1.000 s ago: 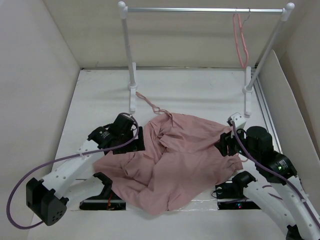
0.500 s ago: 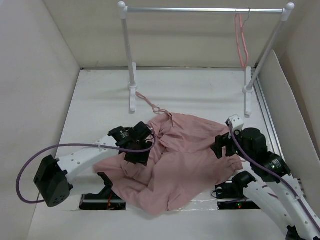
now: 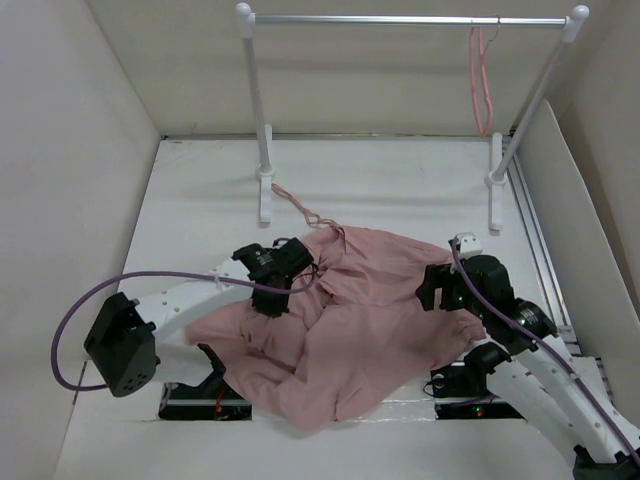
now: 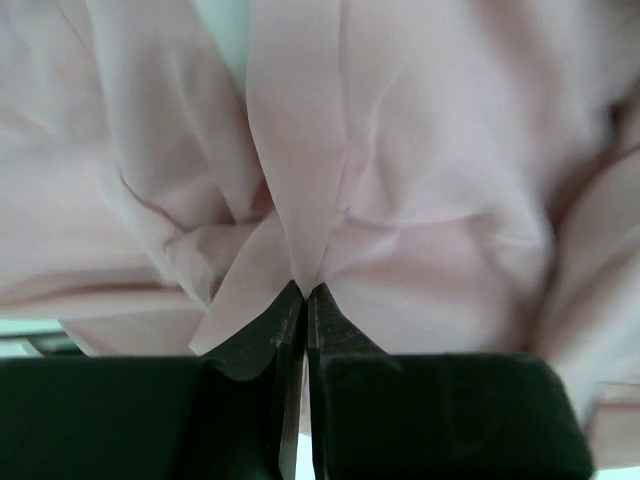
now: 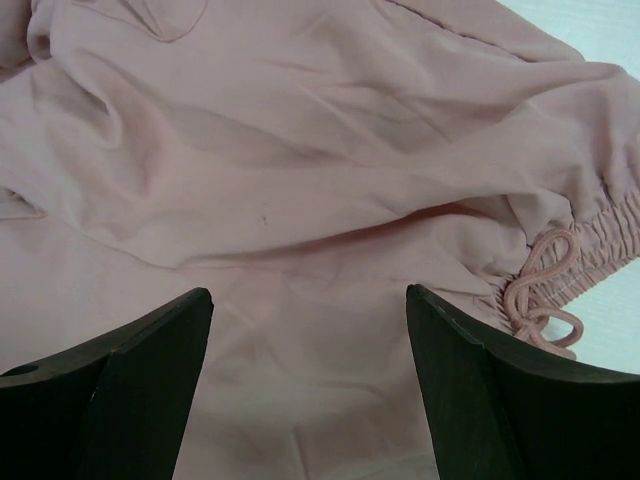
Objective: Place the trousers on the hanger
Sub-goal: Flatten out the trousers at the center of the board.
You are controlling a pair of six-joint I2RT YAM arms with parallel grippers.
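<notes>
- I have the left gripper (image 4: 303,292) pinched closed on a fold of the trousers (image 3: 370,320), heaped mid-table, probably to lift them.
- My right gripper (image 5: 308,292) gapes empty over their three-o'clock edge.
- The hanger (image 3: 482,85) hangs at one o'clock.

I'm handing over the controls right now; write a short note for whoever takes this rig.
Left gripper: shut on a fold of the trousers, which lie crumpled on the table.
Right gripper: open, holding nothing, poised over the trousers by the drawstring.
The hanger hangs bare on the rail, far right.
Done: one grip on the fabric. Left: lift the trousers and get them onto the hanger.
</notes>
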